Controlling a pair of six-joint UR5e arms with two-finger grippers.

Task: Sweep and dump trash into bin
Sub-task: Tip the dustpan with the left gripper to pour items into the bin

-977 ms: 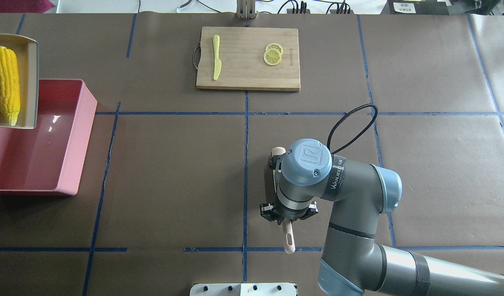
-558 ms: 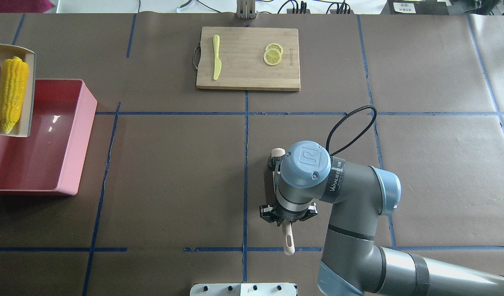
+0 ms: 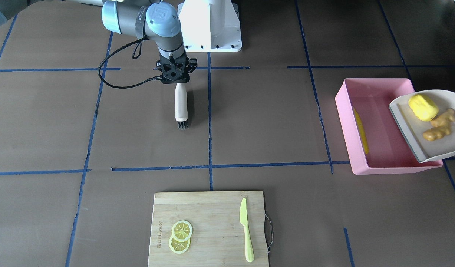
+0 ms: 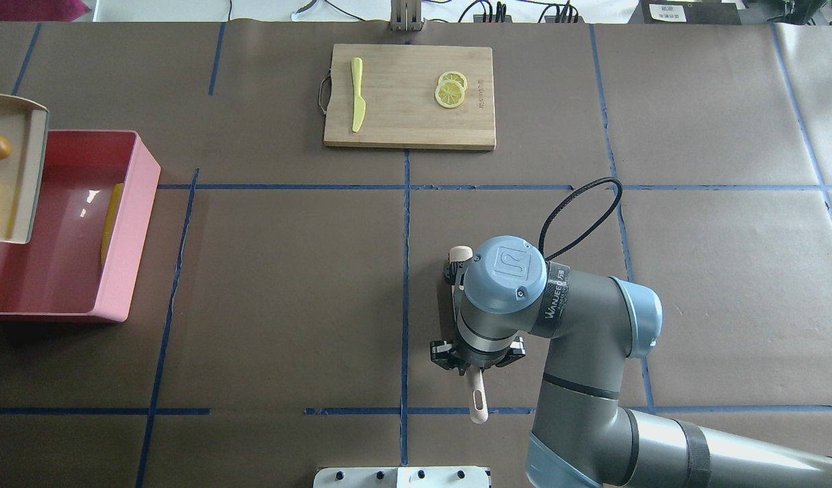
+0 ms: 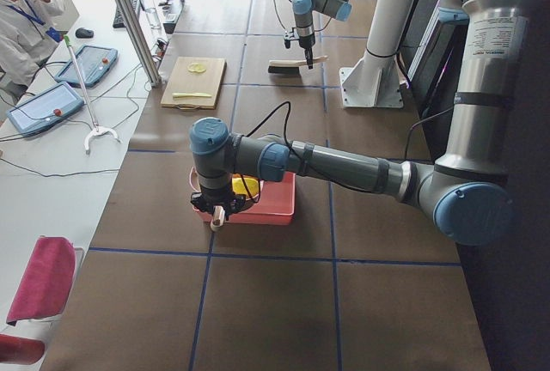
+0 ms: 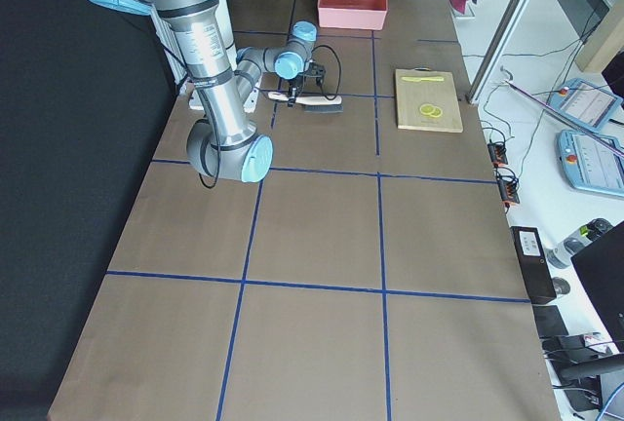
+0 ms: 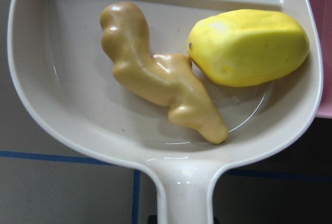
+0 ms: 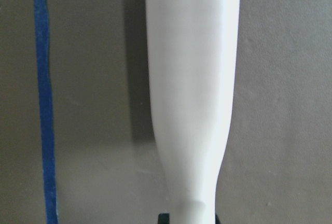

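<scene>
**Fingers.** The left fingers (image 5: 216,206) are judged clenched on the handle of the dustpan (image 3: 416,138), which is held tilted in the air; the grip itself is barely shown. The right fingers (image 3: 174,75) are clenched on a brush (image 3: 181,105) low over the desk (image 3: 257,122), well apart from the bin (image 3: 390,170). The left arm is by far the nearer.

**Trash.** The corn cob (image 3: 360,130) is noted already inside the bin, lying along a wall. The yellow vegetable (image 7: 249,47) and the ginger root (image 7: 161,73) lie in the dustpan, touching or nearly so, straight ahead of the left fingers along the handle line. The vegetable's long axis is set across that line; the ginger's runs slantwise.

**Relation.** Beyond both pieces, on the side away from the fingers, the dustpan's open lip overhangs the bin. A steeper tilt, lip below fingers, is judged necessary so that both slide away from the fingers and drop in.
</scene>
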